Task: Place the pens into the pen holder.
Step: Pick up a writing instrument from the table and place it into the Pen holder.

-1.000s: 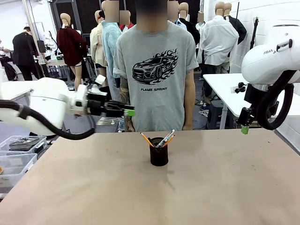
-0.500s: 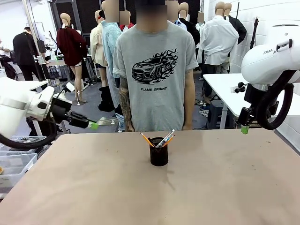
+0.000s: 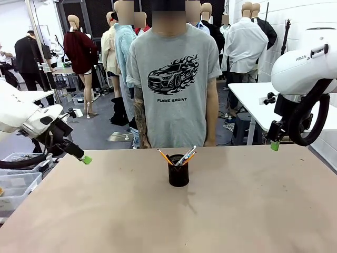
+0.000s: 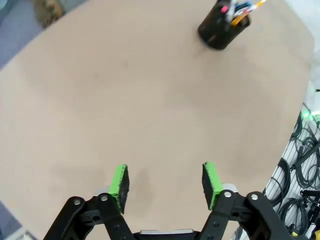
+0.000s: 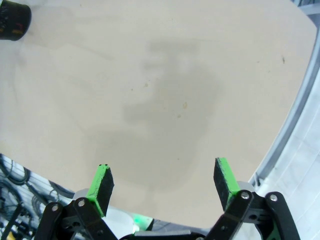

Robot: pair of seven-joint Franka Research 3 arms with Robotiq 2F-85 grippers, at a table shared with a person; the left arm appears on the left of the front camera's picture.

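Bare table (image 3: 158, 221) in the near field. At centre, the pen holder (image 3: 178, 174) stands upright with the pens (image 3: 181, 156) fanned inside it, tips up, so the task appears complete. Left gripper (image 3: 85, 159) hangs over the far-left table edge, angled down, jaws apart and empty. Right gripper (image 3: 274, 146) hangs at far right, jaws wide and empty. A person (image 3: 174, 79) stands beyond.
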